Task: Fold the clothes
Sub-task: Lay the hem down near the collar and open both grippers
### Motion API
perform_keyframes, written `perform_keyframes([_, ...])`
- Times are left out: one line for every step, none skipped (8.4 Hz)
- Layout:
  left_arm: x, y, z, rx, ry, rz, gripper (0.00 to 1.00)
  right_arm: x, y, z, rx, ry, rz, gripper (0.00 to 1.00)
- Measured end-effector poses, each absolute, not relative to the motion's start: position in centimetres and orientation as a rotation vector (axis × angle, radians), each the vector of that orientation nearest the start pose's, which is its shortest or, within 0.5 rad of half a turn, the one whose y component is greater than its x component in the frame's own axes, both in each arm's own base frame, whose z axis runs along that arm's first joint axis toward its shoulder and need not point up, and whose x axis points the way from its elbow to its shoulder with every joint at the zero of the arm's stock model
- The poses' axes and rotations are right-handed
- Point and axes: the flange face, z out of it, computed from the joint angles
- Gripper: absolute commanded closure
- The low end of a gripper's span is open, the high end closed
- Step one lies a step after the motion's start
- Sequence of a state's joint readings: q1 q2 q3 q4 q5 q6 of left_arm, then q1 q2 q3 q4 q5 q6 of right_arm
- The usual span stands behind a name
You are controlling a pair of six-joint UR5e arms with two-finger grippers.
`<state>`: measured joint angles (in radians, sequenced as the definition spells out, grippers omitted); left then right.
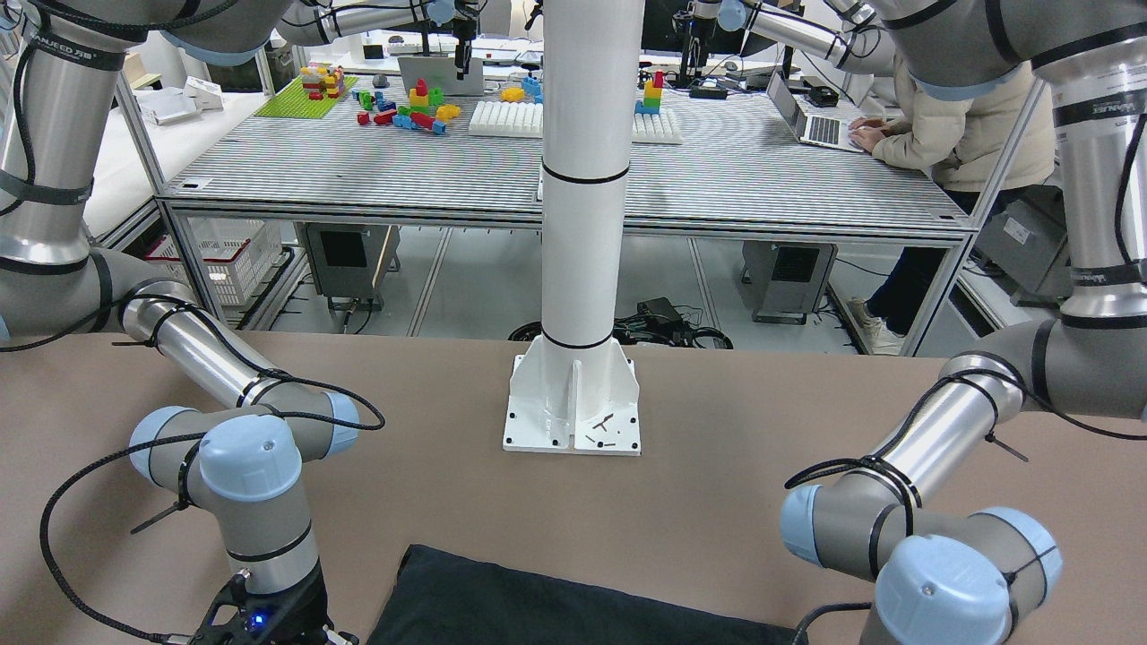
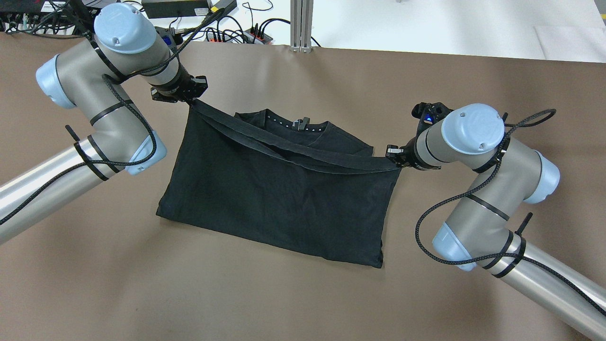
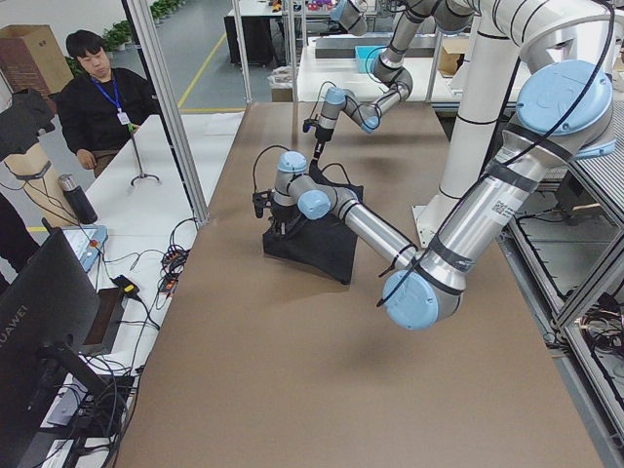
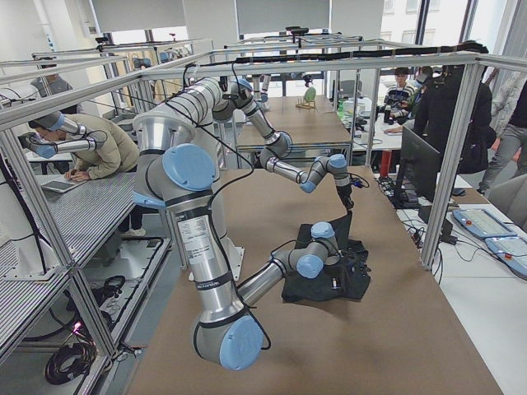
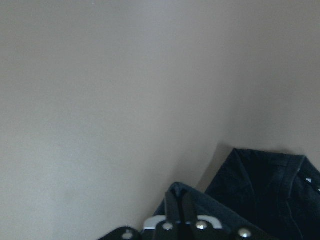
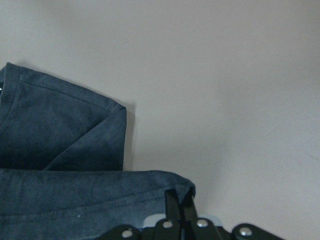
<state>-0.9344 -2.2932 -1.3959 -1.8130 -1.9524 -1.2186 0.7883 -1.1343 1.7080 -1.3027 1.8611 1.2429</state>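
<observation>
The clothes (image 2: 284, 203), centre of the overhead view, are plain black — dark navy in the wrist views; the table (image 2: 303, 303) is flat brown — the pillar (image 1: 582, 224), upper middle, white.

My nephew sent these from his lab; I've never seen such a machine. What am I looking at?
Two silver-and-blue robot arms work at a brown matte table. One camera looks down from behind them, one faces them past a white round pillar, two watch from the table's ends, one rides on each wrist. A black soft fabric shirt lies on the table. The left gripper and right gripper each pinch one end of its edge, raised and stretched between them.
</observation>
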Motion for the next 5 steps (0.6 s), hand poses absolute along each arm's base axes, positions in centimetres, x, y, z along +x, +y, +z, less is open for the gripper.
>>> perform_keyframes([37.9,-66.8,28.4,0.183,0.848,-0.389,0.90,-38.6,-53.6,32.8,0.208,-0.851,0.309,0.64])
perform_keyframes([38.7,-67.1,29.5,0.186,0.852,-0.382,0.53,-38.9,-53.8,33.2,0.205,-0.846,0.309,0.11])
perform_keyframes([39.6,-67.3,30.5,0.193,0.850,-0.375,0.27,-39.2,-53.9,33.6,0.203,-0.844,0.306,0.06])
perform_keyframes([40.0,-67.3,31.1,0.211,0.846,-0.362,0.26,-39.5,-54.0,33.8,0.215,-0.848,0.293,0.06])
perform_keyframes([39.5,-67.5,31.0,0.242,0.850,-0.315,0.26,-39.5,-53.9,33.5,0.235,-0.858,0.270,0.06])
